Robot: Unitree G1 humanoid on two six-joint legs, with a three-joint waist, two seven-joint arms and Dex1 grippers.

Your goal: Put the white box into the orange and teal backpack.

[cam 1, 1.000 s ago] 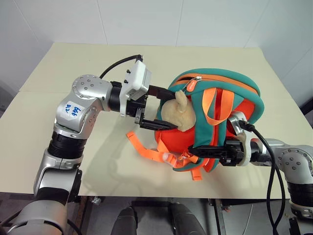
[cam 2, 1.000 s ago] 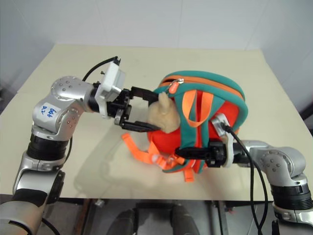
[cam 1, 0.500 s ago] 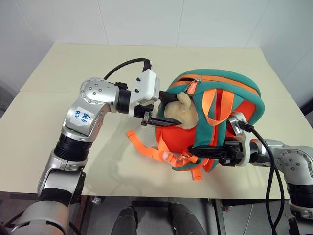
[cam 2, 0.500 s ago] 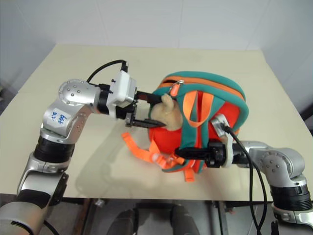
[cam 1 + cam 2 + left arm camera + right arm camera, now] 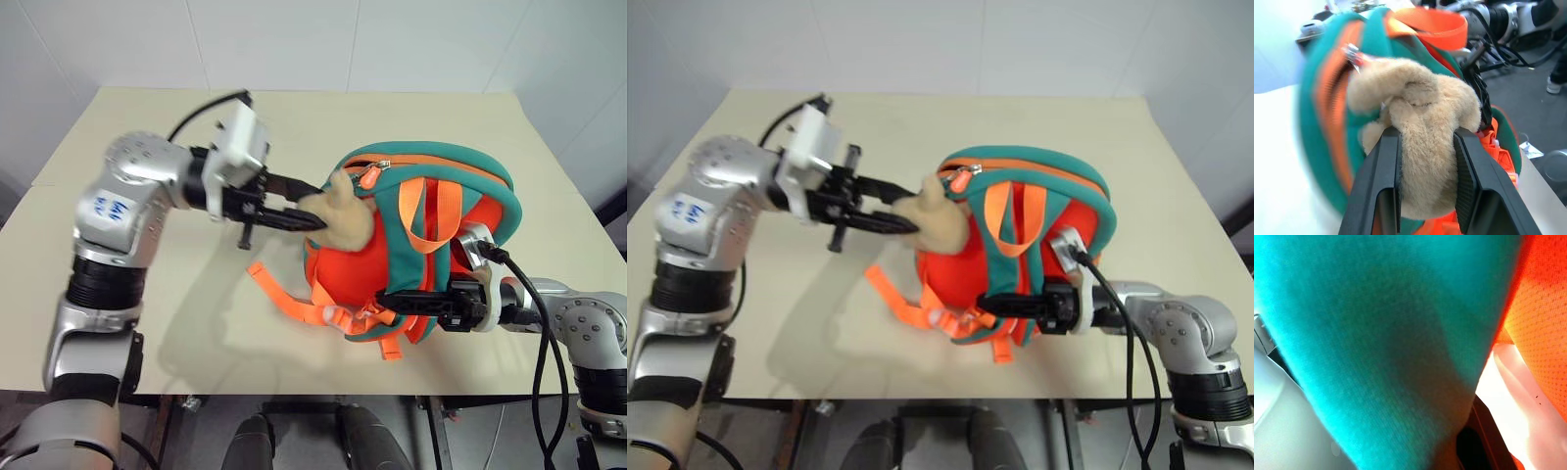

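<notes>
Backpack [image 5: 431,245] is the thing in hand, standing on the table [image 5: 118,323] between the two arms, its zip run across the upper curve and still partly open; the white box cannot be made out, so whether it is already inside cannot be told. Starting at the left, the left gripper [image 5: 312,217] reaches in level from that side and is clamped on the plush bear head [image 5: 1420,147]; in the left wrist view the two black fingers [image 5: 1382,181] squeeze the tan fur from both sides, with the teal edging and the orange zip line just beyond the fingertips. Below that gripper a loose orange strap [image 5: 284,299] trails on the table. Farther right, the right gripper [image 5: 392,302] comes in level from the other side and is closed on a teal shoulder strap [image 5: 407,240] low on the bag, teal fabric pressed close against it in the right wrist view. By my judgement the bag is light, soft and floppy: pulled by the bear it will stretch and sag, not lift cleanly, and the fur may slip. A firmer hold would be the teal rim beside the zip pull [image 5: 369,177], just past the left fingertips, with the strap grip steadying.
</notes>
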